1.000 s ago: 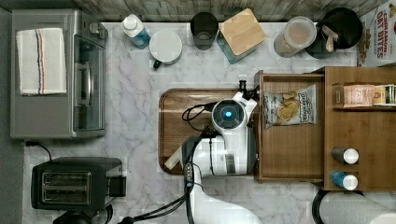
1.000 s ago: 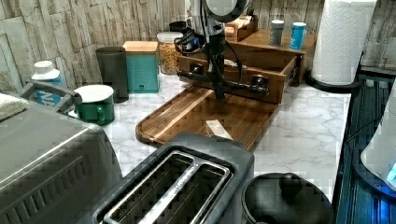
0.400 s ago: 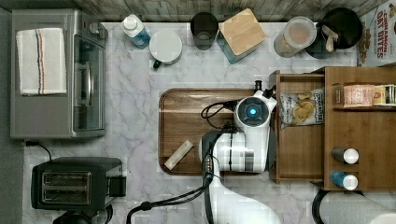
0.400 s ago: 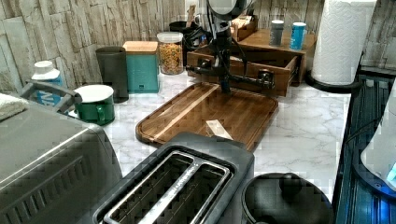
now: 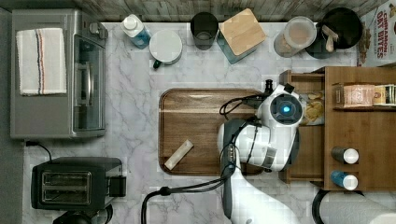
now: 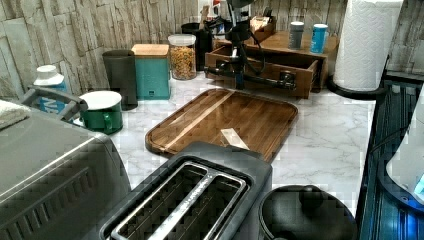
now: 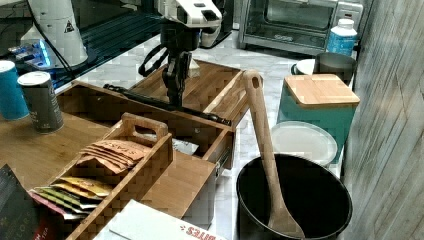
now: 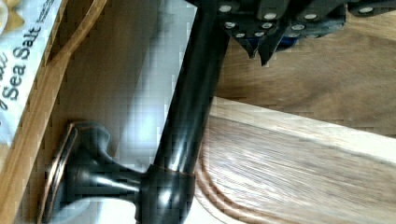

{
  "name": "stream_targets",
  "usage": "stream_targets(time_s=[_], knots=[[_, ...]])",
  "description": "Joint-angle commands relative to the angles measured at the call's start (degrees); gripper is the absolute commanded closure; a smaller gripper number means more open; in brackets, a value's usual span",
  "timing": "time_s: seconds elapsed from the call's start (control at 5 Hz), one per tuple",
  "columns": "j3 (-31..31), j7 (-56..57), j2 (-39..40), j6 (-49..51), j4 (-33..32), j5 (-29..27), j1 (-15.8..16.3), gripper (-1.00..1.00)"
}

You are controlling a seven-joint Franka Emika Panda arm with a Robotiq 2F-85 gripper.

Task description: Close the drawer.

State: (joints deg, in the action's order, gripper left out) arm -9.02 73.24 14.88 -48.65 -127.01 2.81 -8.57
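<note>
Four views, read left to right. From the top view, the toaster oven (image 5: 58, 74) sits at nine o'clock, the serving tray (image 5: 196, 126) at centre with a small pale stick (image 5: 178, 154) lying on it, and my arm covers the front of the drawer (image 5: 310, 154), which juts partway out of the cabinet (image 5: 364, 130) at three o'clock. The left view shows what that one hides: my gripper (image 6: 239, 80) down on the drawer's black bar handle (image 6: 265, 80). The right view shows a snack bag (image 7: 182, 146) inside the drawer. The wrist view shows the handle running beside my closed fingertips (image 8: 261, 44), so I am not clamped on it.
</note>
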Motion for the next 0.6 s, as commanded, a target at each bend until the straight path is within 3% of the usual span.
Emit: stream_targets(time_s=[0.2,0.4,0.6], knots=[[-6.39,19.32,10.79,4.25,24.86,-9.97,-14.65,1.0],[-8.08,19.85,12.77,5.68,28.24,-9.36,-15.5,1.0],[-12.3,12.53,9.63,7.81,27.14,-2.34,-12.52,1.0]])
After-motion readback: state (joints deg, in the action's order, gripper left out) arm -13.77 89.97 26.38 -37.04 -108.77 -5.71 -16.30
